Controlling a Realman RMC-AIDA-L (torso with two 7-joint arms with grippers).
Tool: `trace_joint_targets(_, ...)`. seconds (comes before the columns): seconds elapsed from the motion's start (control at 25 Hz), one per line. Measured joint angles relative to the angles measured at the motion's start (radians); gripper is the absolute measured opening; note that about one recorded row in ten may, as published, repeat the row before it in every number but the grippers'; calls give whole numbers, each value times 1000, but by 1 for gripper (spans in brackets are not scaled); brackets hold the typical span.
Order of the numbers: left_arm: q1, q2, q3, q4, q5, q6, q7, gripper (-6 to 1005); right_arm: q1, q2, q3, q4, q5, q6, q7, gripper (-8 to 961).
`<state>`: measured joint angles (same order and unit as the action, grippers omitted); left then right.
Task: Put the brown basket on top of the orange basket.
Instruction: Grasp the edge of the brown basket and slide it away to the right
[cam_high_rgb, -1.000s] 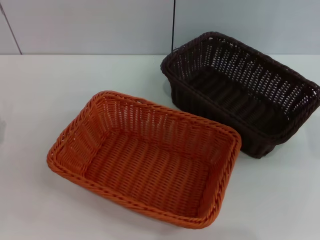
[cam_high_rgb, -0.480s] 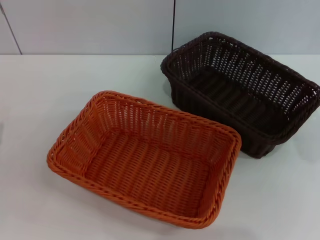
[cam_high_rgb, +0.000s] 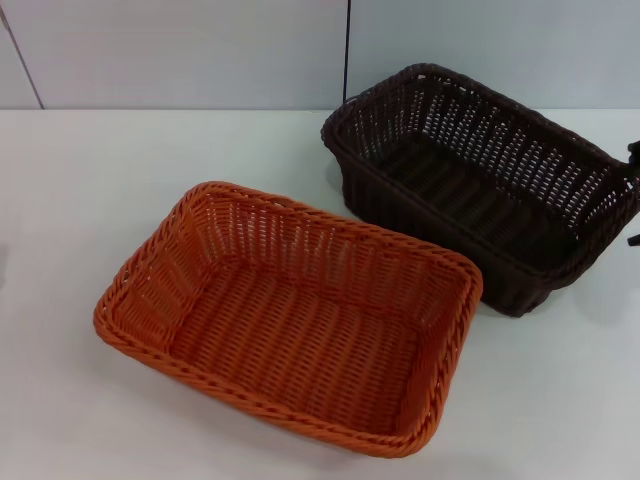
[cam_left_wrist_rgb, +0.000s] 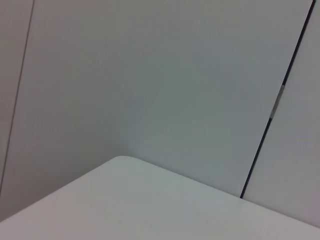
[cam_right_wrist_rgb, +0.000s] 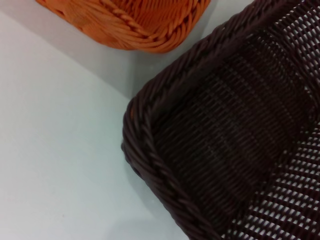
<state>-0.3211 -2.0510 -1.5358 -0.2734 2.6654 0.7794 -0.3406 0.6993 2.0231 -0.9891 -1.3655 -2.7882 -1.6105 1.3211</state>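
Observation:
The orange basket (cam_high_rgb: 290, 315) rests upright on the white table, front and centre-left in the head view. Behind it to the right stands the brown basket (cam_high_rgb: 480, 185), also upright, its near side close to the orange one's far right corner. A dark piece of my right gripper (cam_high_rgb: 633, 158) shows at the head view's right edge, beside the brown basket's right end. The right wrist view looks down from close up on a rim corner of the brown basket (cam_right_wrist_rgb: 150, 150), with a corner of the orange basket (cam_right_wrist_rgb: 135, 20) beyond it. My left gripper is out of view.
The white table (cam_high_rgb: 80, 180) runs back to a pale wall (cam_high_rgb: 200, 50) with a dark vertical seam (cam_high_rgb: 347, 50). The left wrist view holds only a rounded table corner (cam_left_wrist_rgb: 150, 200) and the wall (cam_left_wrist_rgb: 150, 75).
A dark part of my right gripper has appeared at the head view's right edge next to the brown basket. Neither basket has moved.

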Motion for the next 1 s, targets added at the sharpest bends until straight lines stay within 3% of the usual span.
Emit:
trace_joint_targets(0.52,-4,0,0,0,1,0,0,765,24,-3,-25,128,-3,97,-13,735)
trace_joint_targets(1.0,-2,0,0,-10,1,13,6,765,52,10,-48,246,-20,166,-23,726)
